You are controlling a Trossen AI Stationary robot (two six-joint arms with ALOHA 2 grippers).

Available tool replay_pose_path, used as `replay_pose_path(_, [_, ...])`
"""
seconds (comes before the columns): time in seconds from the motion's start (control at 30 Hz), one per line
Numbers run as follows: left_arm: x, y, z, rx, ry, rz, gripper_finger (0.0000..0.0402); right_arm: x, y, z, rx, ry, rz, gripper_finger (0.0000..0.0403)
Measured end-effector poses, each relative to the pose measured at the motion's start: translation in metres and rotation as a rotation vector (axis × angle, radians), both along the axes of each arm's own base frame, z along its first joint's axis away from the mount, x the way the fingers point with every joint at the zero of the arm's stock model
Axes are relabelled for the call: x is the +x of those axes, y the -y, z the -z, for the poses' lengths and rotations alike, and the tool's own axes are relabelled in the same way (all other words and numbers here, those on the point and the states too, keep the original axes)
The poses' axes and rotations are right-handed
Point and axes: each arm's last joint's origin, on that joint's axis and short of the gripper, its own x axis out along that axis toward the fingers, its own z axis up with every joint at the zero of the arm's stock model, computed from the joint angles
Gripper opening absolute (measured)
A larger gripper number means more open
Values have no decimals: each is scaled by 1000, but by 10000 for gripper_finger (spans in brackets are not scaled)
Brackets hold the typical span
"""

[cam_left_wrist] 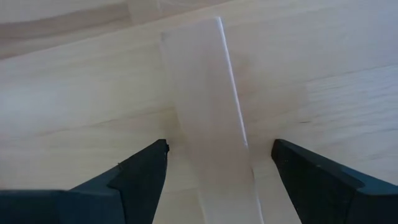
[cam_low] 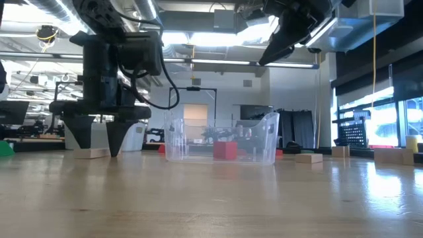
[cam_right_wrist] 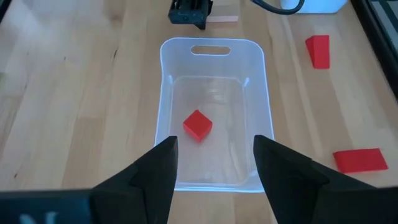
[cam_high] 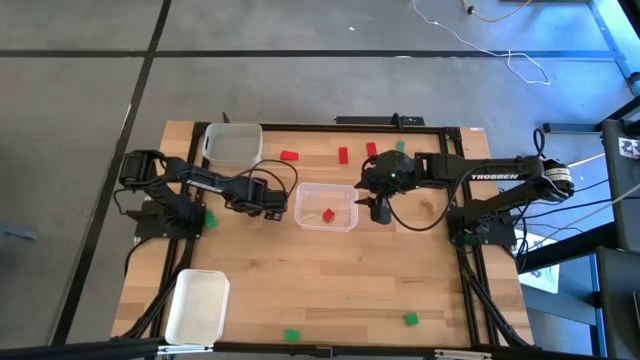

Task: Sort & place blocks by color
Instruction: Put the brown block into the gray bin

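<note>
My left gripper [cam_high: 270, 208] is open and down at the table, left of the clear tray [cam_high: 300, 192]. Its two fingers stand on either side of a long tan wooden block [cam_left_wrist: 205, 93] lying flat on the table, with a gap on each side. The low view shows the same tan block [cam_low: 92, 153] between the lowered fingers. My right gripper [cam_high: 380, 210] is open and raised above the table at the tray's right end. One red cube [cam_right_wrist: 198, 124] rests on the tray's floor. Red blocks [cam_high: 290, 155] [cam_high: 343, 154] [cam_high: 371, 149] lie beyond the tray.
A white tray [cam_high: 232, 143] stands at the far left and another at the near left. Green blocks lie near the near edge [cam_high: 291, 335] [cam_high: 410, 319] and by the left arm's base [cam_high: 210, 218]. More tan blocks [cam_low: 308, 158] lie to the right.
</note>
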Motion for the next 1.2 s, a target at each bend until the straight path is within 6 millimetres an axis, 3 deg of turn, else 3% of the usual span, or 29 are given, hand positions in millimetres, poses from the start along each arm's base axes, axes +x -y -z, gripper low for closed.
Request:
replay_pose_path(0.13, [0,-1,0,-13,0,-9,253,0,0,0,0,0,1,211])
replay_pose_path(0.43, [0,-1,1,-43,0,-1,117,0,0,0,-2,2,2,211])
replay_pose_path(0.77, [-7,-2,-15,-22,27,52,116,2,2,-3,-20,33,26,211])
replay_pose_path(1.03, [-26,-16,-60,51,180,18,116,3,2,-4,-20,53,29,211])
replay_pose_path(1.2, [-36,-39,-98,136,259,39,116,5,3,-5,-47,70,58,211])
